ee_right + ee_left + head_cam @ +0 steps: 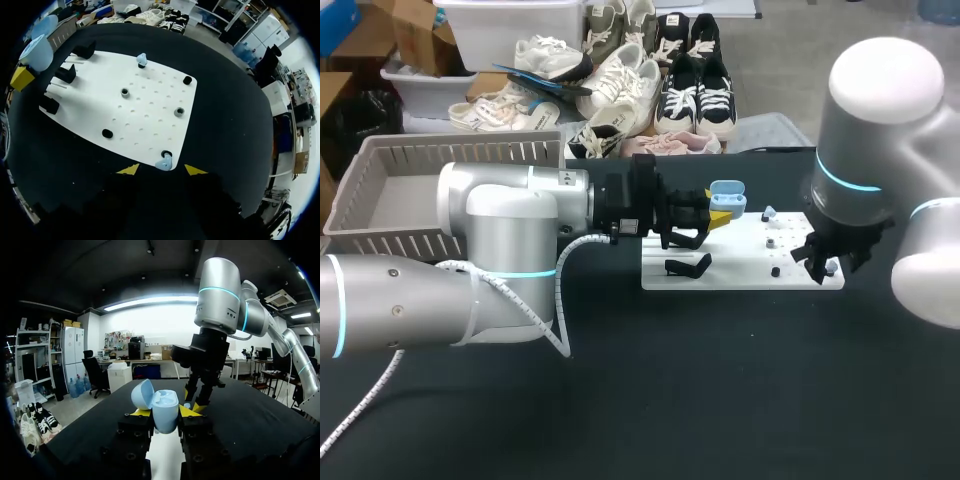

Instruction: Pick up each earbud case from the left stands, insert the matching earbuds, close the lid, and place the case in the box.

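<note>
Early stage. Left pincer (165,412) clamped on light-blue earbud case (163,409), lid open, held over white board (145,115). Right pincer (161,170) apart, straddling blue earbud (163,162) at board corner, not gripping. 2nd earbud (142,59) on board. No case seen in box (460,150). Inserting, closing, boxing left.

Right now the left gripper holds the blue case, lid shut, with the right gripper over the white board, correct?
No: its lid is open, per the left wrist view. The left gripper holds the blue case, right gripper over the white board.
</note>
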Robot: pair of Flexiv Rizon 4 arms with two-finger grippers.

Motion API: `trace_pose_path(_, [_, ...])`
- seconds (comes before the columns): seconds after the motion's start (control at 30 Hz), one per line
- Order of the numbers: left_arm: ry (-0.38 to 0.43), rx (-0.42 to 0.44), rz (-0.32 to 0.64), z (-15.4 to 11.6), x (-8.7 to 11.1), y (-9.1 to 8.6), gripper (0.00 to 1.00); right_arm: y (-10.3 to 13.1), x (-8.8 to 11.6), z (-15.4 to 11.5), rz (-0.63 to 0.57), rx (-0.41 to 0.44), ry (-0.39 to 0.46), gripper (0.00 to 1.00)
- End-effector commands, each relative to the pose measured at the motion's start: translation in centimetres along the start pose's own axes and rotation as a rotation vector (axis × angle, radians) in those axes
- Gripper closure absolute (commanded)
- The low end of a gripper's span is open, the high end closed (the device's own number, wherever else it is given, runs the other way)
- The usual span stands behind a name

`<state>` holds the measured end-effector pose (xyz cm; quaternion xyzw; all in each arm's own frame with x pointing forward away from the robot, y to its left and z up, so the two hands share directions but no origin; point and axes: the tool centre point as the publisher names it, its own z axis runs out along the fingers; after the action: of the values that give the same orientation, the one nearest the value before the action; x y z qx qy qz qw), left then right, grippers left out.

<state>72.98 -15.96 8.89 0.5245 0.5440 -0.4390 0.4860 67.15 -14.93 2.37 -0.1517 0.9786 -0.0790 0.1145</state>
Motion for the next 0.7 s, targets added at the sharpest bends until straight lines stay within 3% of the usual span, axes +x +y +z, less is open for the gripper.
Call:
trace_pose_path(0.03, [-0.002, -0.004, 0.002, -0.06, 0.05, -0.14, 1.00, 0.05, -0.04, 0.14, 0.000, 0.002, 0.004, 0.51])
trace_pose_path(0.7, [-0.002, -0.004, 0.002, -0.06, 0.05, -0.14, 1.00, -0.28, -0.57, 0.28, -0.020, 0.014, 0.028, 0.55])
